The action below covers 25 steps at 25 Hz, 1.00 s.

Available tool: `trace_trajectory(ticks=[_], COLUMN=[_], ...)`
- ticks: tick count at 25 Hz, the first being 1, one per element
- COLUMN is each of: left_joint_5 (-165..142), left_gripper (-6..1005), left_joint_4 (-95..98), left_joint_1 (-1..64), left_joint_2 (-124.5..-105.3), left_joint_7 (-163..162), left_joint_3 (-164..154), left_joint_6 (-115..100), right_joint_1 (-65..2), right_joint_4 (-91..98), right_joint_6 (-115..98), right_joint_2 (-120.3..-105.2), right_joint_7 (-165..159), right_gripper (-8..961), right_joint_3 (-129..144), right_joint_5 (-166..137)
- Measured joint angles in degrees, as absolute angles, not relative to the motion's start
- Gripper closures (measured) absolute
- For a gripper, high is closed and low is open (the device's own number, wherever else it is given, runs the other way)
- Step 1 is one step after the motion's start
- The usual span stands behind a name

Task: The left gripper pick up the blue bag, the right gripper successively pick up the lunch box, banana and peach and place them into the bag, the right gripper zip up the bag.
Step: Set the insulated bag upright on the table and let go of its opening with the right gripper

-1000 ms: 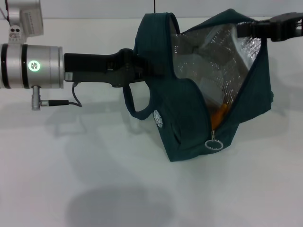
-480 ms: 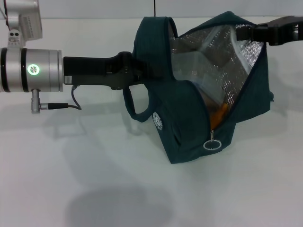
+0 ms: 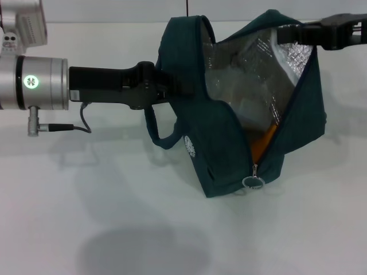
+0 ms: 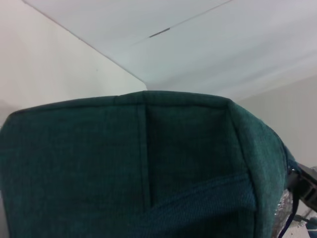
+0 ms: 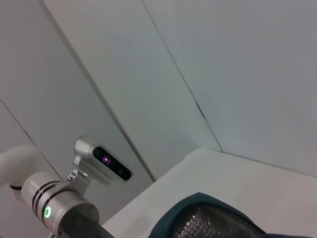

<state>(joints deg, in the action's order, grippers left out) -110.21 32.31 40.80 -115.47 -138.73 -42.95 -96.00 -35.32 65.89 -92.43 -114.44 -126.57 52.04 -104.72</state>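
Note:
The blue bag (image 3: 223, 143) hangs above the white table (image 3: 86, 200), its mouth open toward me and its foil lining showing. My left gripper (image 3: 167, 90) reaches in from the left and is shut on the bag's left side by the strap handle. Inside the bag lies the clear lunch box (image 3: 243, 97), and below it an orange part of the banana (image 3: 265, 140) shows. The peach is hidden. My right gripper (image 3: 285, 35) is at the bag's top right rim. The ring zipper pull (image 3: 253, 182) hangs at the bottom of the opening. The bag's fabric (image 4: 124, 163) fills the left wrist view.
The table stretches pale and flat beneath the bag, with a wall behind it. The right wrist view shows the bag's top rim (image 5: 208, 218) and my left arm (image 5: 54, 208) with its green light.
The left arm and the bag have shifted a little left. The right gripper has moved left and up along the top rim, and the zipper pull hangs lower.

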Motion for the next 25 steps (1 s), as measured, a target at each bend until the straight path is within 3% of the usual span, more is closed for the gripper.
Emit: trace_trajectory(ticks=[25], left_joint_5=[-110.57], left_gripper=[963], left_joint_4=[31.9], left_joint_1=[39.99], left_joint_2=[-115.01], left_joint_7=[-139.37], left_joint_3=[-42.98], left_joint_6=[-95.79], right_joint_1=[-37.53], right_joint_4=[56.67], right_joint_6=[-90.23], right_joint_2=[-113.21], right_joint_7=[-123.78], right_gripper=[771], right_joint_3=[49.19], right_joint_5=[-103.81])
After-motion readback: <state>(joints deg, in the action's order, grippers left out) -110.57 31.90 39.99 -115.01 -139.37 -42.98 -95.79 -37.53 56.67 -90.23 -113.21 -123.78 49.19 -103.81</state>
